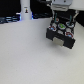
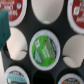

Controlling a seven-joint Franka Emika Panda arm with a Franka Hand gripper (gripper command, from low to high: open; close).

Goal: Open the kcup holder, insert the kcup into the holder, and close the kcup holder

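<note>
The kcup holder [image 1: 61,31] is held open, exposing round slots. A green-topped kcup [image 2: 44,48] is seated centrally. Gripper state cannot be determined.

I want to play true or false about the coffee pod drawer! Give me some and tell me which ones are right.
1. The kcup holder is open, showing its round slots. True.
2. A green-topped kcup sits in a slot. True.
3. Every slot is full. False: several slots are empty.
4. The holder is bright yellow. False: it is black.
5. A white bottle-like object stands on the holder. False: it stands apart, towards the exterior view's left.
</note>
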